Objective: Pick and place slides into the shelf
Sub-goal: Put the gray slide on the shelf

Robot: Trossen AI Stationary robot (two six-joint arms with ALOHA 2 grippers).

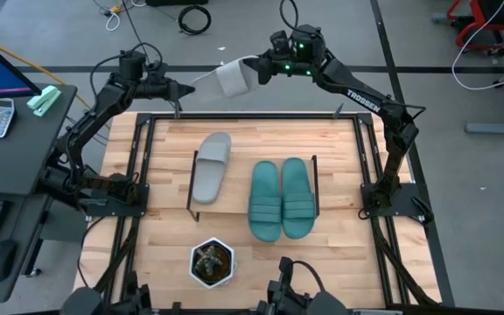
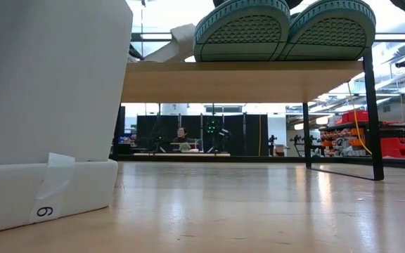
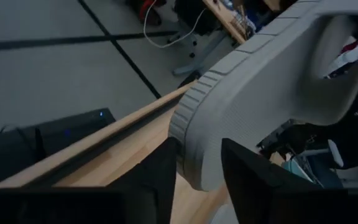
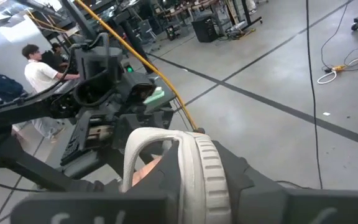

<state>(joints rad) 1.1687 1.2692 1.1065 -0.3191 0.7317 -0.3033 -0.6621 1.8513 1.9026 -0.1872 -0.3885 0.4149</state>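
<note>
While up in the air beyond the far side of the shelf (image 1: 239, 185), treat the loose grey slide (image 1: 233, 79) as mid-handover between both arms.

Right gripper (image 1: 256, 70): above and past the shelf's far edge, clamped across the sole close to the strap; the right wrist view shows the ribbed sole edge pinched between the pads.

Left gripper (image 1: 180, 88): at the slide's other end, also past the shelf's far edge and off toward its left side. Cannot tell whether gripping or letting go.

Already on the shelf: second grey slide (image 1: 211, 166) on the left part, slightly tilted; teal pair (image 1: 282, 199) side by side on the right part, toes overhanging the near edge. Only a narrow bare strip of board between them.

Handling, judged:
- Looks light, foam-rubber, no strain on one arm.
- Soft and springy; expect droop and wobble if held by one tip.
- Matte ribbed rim should give grip, low slip risk.
- Not fragile, so a firm squeeze is fine, though hard pinching will deform the sole.

Best hold, judged: across the sole beside the strap, or on the wide strap itself, near the balance point. Avoid the thin toe end.
</note>
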